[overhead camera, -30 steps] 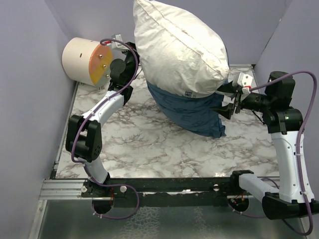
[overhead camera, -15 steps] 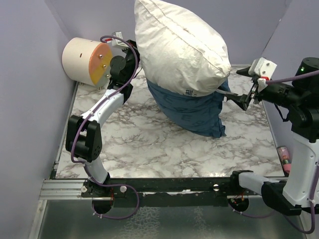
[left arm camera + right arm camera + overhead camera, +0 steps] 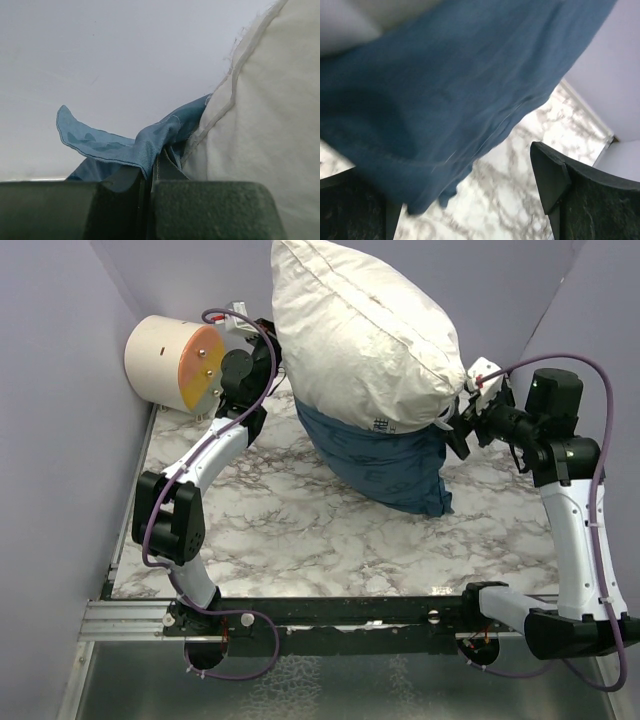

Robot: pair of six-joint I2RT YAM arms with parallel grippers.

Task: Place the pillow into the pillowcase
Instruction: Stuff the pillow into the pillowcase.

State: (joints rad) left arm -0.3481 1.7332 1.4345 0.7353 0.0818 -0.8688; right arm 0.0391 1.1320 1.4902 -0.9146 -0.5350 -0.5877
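My left tool [image 3: 150,200] is closed tight on a fold of the large blue printed fabric pillowcase [image 3: 385,465], at its far left rim, just beside the seam of the big plump white stuffed pillow [image 3: 360,335]. My right tool [image 3: 470,200] has its fingers apart, and the blue cloth hangs between them without being pinched yet; it stands at the right side of the pillowcase mouth.

The pillow stands upright in the far middle of the marble-patterned desk [image 3: 280,530]. Only its lower end sits inside the pillowcase, and most of it sticks out above.

To do this step well, I think the right tool should close on the rim only, not on the pillow cover under it. Then both tools should lift the rim together and evenly, so the case slides up around the pillow and does not bunch on one side.

I count one pillow, one pillowcase, two tools, and one cream cylinder with an orange face [image 3: 175,362] at the far left.
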